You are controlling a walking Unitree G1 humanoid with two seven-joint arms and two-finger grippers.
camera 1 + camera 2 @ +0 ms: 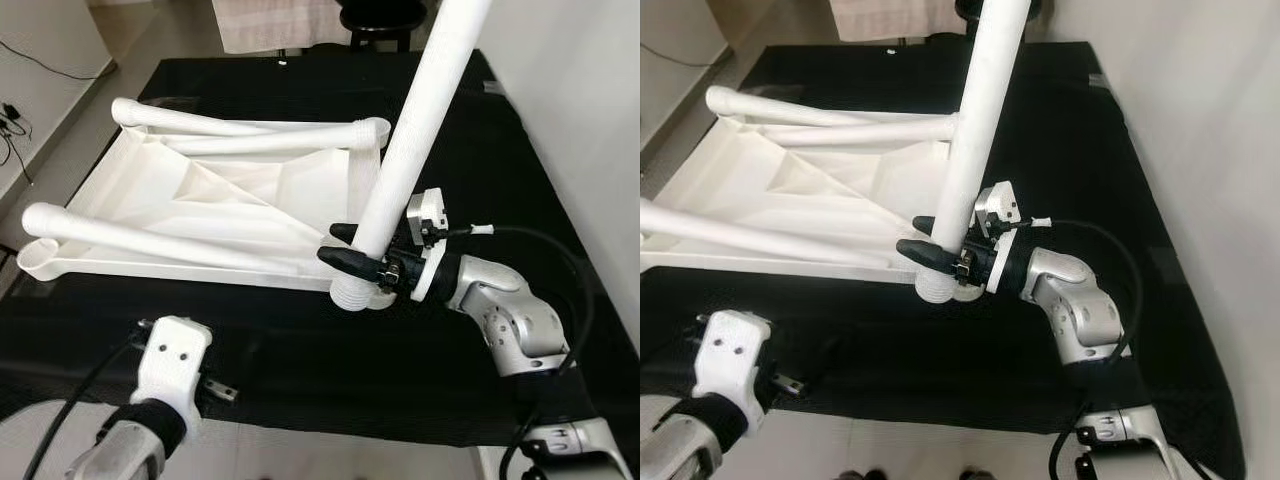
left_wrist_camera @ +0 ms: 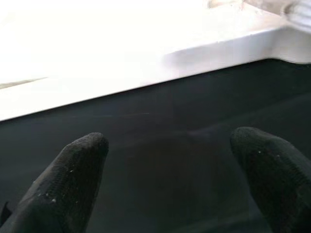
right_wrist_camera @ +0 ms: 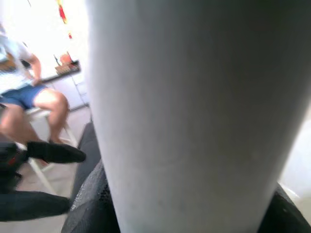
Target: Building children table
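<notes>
Right claw (image 1: 343, 244) clamped on upright white leg (image 1: 412, 140), left claw (image 2: 170, 179) fingers apart above black cloth (image 1: 300, 350), no legible writing.

A smooth, matt white plastic table leg (image 1: 420, 130) with a ribbed threaded end; a white plastic tabletop (image 1: 200, 200) with a faint sheen; a matt black cloth (image 1: 330, 350) spread beneath; the right gripper (image 1: 345, 246) has matt black fingers and a brushed silver metal arm (image 1: 510, 320)

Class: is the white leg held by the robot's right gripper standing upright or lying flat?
Nearly upright, leaning slightly. The leg rises steeply from the right gripper, its threaded end at the tabletop's corner socket.
</notes>
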